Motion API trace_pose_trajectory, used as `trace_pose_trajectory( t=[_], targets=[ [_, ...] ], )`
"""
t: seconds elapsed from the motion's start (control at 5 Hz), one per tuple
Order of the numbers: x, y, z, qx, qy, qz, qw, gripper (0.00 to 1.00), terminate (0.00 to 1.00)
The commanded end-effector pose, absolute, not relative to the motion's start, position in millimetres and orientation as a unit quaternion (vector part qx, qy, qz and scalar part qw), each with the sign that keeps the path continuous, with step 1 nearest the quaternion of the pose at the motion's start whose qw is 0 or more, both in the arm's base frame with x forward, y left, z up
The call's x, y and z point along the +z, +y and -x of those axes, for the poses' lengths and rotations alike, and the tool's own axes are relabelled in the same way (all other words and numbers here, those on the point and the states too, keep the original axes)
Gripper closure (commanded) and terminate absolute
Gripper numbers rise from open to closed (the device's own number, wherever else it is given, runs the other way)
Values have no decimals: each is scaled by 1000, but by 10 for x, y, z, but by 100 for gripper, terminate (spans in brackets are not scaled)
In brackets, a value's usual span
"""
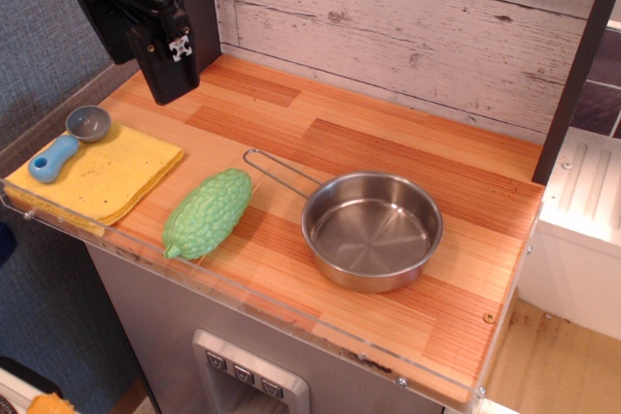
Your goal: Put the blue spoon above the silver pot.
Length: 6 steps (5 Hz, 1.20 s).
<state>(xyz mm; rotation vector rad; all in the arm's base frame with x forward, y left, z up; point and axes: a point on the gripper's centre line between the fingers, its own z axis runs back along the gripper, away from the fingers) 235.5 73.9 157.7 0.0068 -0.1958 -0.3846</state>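
The blue spoon (60, 150) lies at the far left of the wooden counter, on the left edge of a yellow cloth (107, 175). Its light-blue handle points toward the front and its small grey bowl toward the back. The silver pot (372, 230) stands empty at the middle right, with its wire loop handle pointing left and back. My gripper (167, 65) is a black block hanging at the back left, above the counter, behind and to the right of the spoon. Its fingers do not show clearly, and it holds nothing that I can see.
A green bumpy toy gourd (207, 212) lies between the cloth and the pot. A whitewashed plank wall (408, 26) runs along the back. A clear plastic lip (243, 293) edges the front. A dark post (577, 65) stands at the right.
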Motion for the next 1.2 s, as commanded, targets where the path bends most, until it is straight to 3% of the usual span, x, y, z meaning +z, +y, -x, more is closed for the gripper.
trace_pose_trajectory(
  t=[0.0, 0.4, 0.6, 0.8, 1.0],
  targets=[
    [1577, 739, -2355, -191, -97, -3, 977, 0, 0],
    [1537, 1644, -2205, -135, -73, -60, 986, 0, 0],
    [1389, 2073, -2059, -111, -62, -75, 989, 0, 0],
    [1063, 2272, -2019, -69, -40, -71, 994, 0, 0],
    [805, 2204, -2112, -47, -15, -40, 998, 0, 0]
  ],
)
